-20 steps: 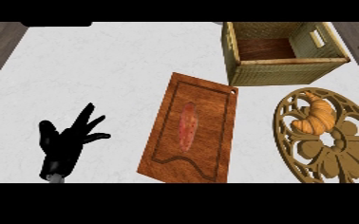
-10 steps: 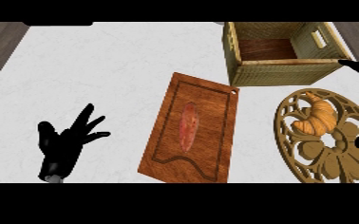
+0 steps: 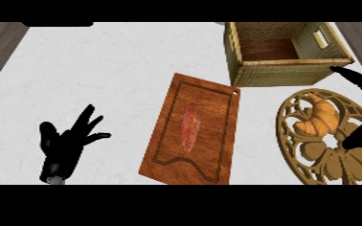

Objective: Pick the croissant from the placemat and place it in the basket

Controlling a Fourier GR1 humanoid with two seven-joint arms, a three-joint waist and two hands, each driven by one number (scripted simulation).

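At the desk's (image 3: pixel 106 76) right edge, my right hand (image 3: pixel 348 75) shows spread and empty; I'd close it across the croissant's (image 3: pixel 318 117) middle.

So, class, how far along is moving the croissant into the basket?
Done: nothing; the golden-brown croissant lies on the round gold openwork placemat, and the woven basket shows only its wooden floor. In hand: the black right hand shows at the right edge beside the croissant. Left: grasping, lifting, placing.

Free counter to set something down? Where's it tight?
Bare counter: the wide stretch left of the basket, above the left hand and cutting board. Crowded: right side, where basket, placemat with croissant and right hand sit close.
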